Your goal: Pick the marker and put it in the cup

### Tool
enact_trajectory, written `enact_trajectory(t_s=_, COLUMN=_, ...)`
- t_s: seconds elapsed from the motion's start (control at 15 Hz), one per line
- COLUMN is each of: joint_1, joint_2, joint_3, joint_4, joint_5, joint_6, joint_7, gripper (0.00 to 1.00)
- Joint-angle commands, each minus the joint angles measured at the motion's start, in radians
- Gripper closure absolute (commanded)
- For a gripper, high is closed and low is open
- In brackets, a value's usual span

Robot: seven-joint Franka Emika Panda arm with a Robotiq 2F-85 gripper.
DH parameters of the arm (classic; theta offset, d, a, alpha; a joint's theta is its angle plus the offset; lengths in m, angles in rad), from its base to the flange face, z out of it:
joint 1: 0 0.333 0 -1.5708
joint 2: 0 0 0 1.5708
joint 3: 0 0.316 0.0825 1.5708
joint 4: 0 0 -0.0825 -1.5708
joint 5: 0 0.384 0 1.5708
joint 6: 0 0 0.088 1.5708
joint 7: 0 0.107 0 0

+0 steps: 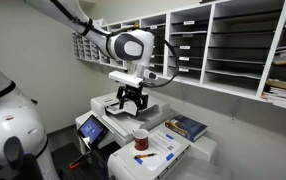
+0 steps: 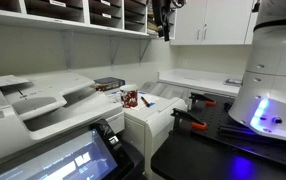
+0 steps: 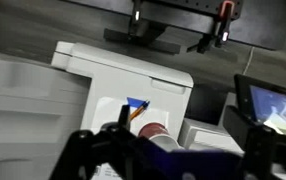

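The dark red cup [image 1: 141, 138] stands upright on a white surface beside the printer. It also shows in an exterior view [image 2: 130, 98] and in the wrist view [image 3: 153, 130]. The orange marker [image 1: 145, 156] lies flat on the white surface just in front of the cup. In the wrist view the marker [image 3: 135, 110] lies next to the cup. My gripper [image 1: 133, 97] hangs in the air well above the cup and marker, open and empty. It shows at the top of an exterior view [image 2: 163, 25], and its dark fingers frame the bottom of the wrist view [image 3: 173, 165].
A white printer [image 1: 113, 105] stands under the gripper, with its touch screen [image 1: 90, 127] at the front. A dark blue book [image 1: 188, 126] lies near the cup. Wall shelves [image 1: 233, 45] with papers run behind. A large white robot body [image 2: 273, 70] stands nearby.
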Motion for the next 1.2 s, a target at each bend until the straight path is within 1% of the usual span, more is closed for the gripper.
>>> enact_trajectory(t_s=0.0, joint_1=-0.014, joint_2=0.001, joint_3=0.013, joint_4=0.002, joint_5=0.005, joint_6=-0.001, joint_7=-0.004, gripper=0.0)
enact_trajectory(t_s=0.27, joint_1=-0.014, joint_2=0.001, joint_3=0.013, joint_4=0.002, joint_5=0.005, joint_6=-0.001, joint_7=-0.004, gripper=0.0)
enact_trajectory(t_s=0.33, joint_1=-0.012, joint_2=0.025, joint_3=0.01, joint_4=0.009, joint_5=0.015, joint_6=0.001, joint_7=-0.003, gripper=0.0)
enact_trajectory(t_s=0.4, joint_1=-0.016, joint_2=0.049, joint_3=0.01, joint_4=0.001, joint_5=0.026, joint_6=0.053, joint_7=0.025, gripper=0.0)
enact_trajectory(t_s=0.47, joint_1=-0.017, joint_2=0.074, joint_3=0.004, joint_4=-0.002, joint_5=0.039, joint_6=0.084, joint_7=0.021, gripper=0.0)
enact_trajectory(t_s=0.6, joint_1=-0.033, joint_2=0.161, joint_3=0.0, joint_4=-0.01, joint_5=0.077, joint_6=0.204, joint_7=0.073, gripper=0.0)
enact_trajectory(t_s=0.67, joint_1=-0.044, joint_2=0.217, joint_3=-0.001, joint_4=-0.013, joint_5=0.099, joint_6=0.277, joint_7=0.106, gripper=0.0)
enact_trajectory(t_s=0.8, joint_1=-0.057, joint_2=0.338, joint_3=-0.004, joint_4=-0.009, joint_5=0.174, joint_6=0.431, joint_7=0.113, gripper=0.0)
enact_trajectory(t_s=0.93, joint_1=-0.076, joint_2=0.468, joint_3=0.007, joint_4=0.021, joint_5=0.264, joint_6=0.546, joint_7=0.128, gripper=0.0)
enact_trajectory(t_s=1.0, joint_1=-0.089, joint_2=0.527, joint_3=0.017, joint_4=0.043, joint_5=0.312, joint_6=0.577, joint_7=0.132, gripper=0.0)
enact_trajectory(t_s=1.13, joint_1=-0.112, joint_2=0.636, joint_3=0.044, joint_4=0.091, joint_5=0.363, joint_6=0.627, joint_7=0.155, gripper=0.0)
